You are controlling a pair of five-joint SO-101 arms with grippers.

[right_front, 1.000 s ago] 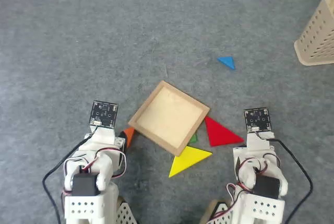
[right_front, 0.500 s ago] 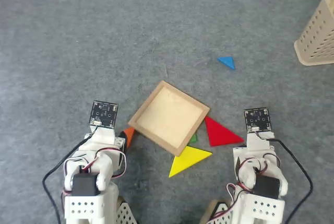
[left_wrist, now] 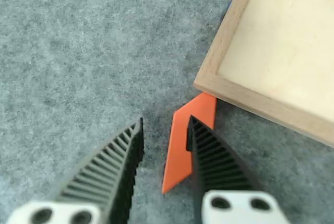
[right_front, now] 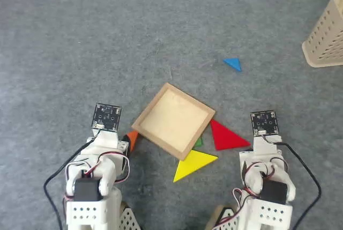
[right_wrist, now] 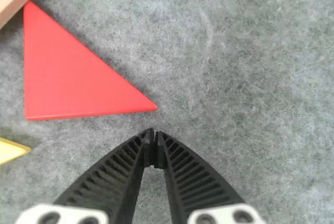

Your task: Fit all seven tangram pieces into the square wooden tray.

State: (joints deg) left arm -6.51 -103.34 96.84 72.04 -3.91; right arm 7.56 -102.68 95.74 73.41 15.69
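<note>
The square wooden tray (left_wrist: 250,106) is empty; the left tool (left_wrist: 166,121) is held released over the orange piece (left_wrist: 178,145) at its rim, the right tool (right_wrist: 151,132) clenched empty. For the first pick, closing on that piece is called for.

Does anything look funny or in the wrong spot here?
Yes, a little. The blue triangle lies far off by itself, away from the other pieces that sit close around the wooden tray. The tray is turned cornerwise and has no pieces inside. Only a sliver of a green piece peeks out at its edge.
</note>
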